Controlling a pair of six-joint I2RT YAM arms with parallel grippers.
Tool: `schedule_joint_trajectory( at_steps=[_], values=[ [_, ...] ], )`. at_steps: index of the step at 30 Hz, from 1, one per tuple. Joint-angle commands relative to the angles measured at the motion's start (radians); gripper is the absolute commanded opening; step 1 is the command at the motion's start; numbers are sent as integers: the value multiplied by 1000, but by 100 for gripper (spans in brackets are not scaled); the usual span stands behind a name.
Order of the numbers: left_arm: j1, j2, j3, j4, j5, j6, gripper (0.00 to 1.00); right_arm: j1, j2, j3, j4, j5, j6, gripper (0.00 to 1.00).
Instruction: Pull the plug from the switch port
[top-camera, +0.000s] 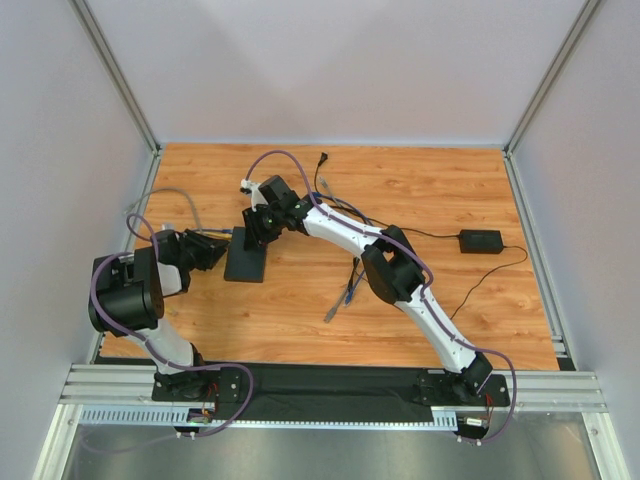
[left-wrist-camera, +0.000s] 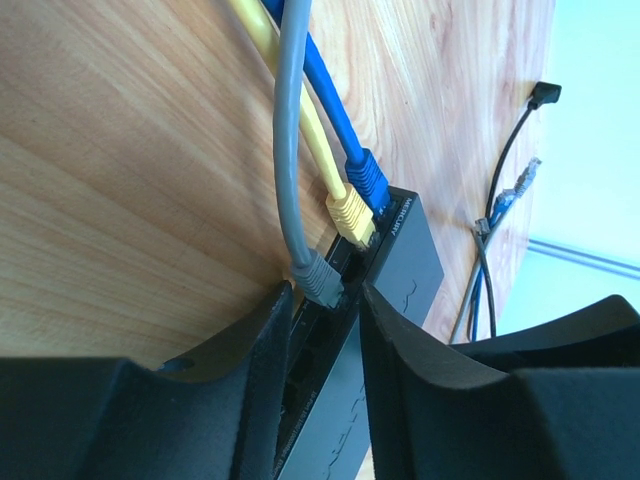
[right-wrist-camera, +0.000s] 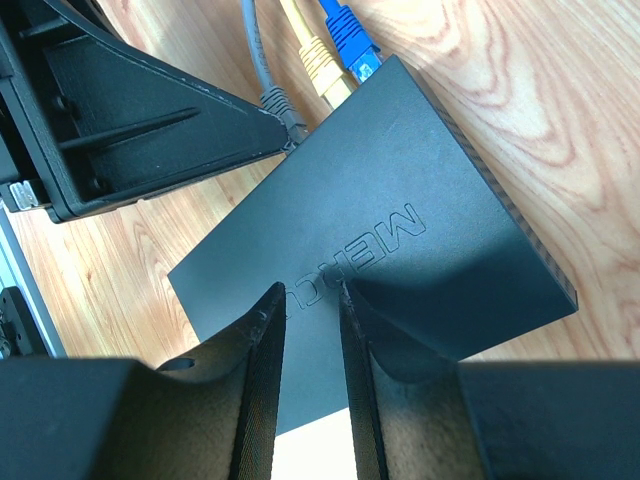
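The flat black switch is lying in the left half of the bench, near its left edge. A grey plug, a yellow plug and a blue plug are sitting in sockets along one narrow edge. The left tool is reaching in low, its fingers standing slightly apart on either side of the grey plug at the switch port. The right tool is resting on the switch's top face, fingers narrowly apart.

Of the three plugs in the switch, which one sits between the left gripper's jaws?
The grey plug, at the end of the row; the yellow plug and blue plug lie farther along, beyond the left gripper.
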Motion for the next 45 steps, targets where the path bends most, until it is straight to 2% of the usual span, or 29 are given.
schedule_joint_trajectory(
  at_steps=[1, 12, 15, 17, 22, 28, 36, 45],
  values=[
    [-12, 27, 16, -57, -58, 13, 41, -4, 23, 35, -24, 19, -20, 30],
    [-15, 62, -1, -25, -81, -33, 33, -4, 27, 41, -23, 14, -14, 30],
    [-15, 67, -9, -8, -84, -39, 24, -4, 32, 42, -23, 17, -7, 30],
    [-15, 64, -18, -6, -95, -44, 12, -4, 42, 42, -18, 17, 3, 30],
    [-15, 76, -33, 24, -103, -88, 0, -4, 93, 76, -38, 12, 39, 27],
    [-11, 87, -49, 57, -107, -121, 0, -9, 113, 62, -73, 63, 62, 23],
    [34, 112, -70, 152, -77, -168, 0, -29, 145, 85, -134, 61, 100, 22],
    [63, -31, -92, 92, -173, -81, 0, -56, 156, 105, -144, 63, 77, 23]
  ],
)
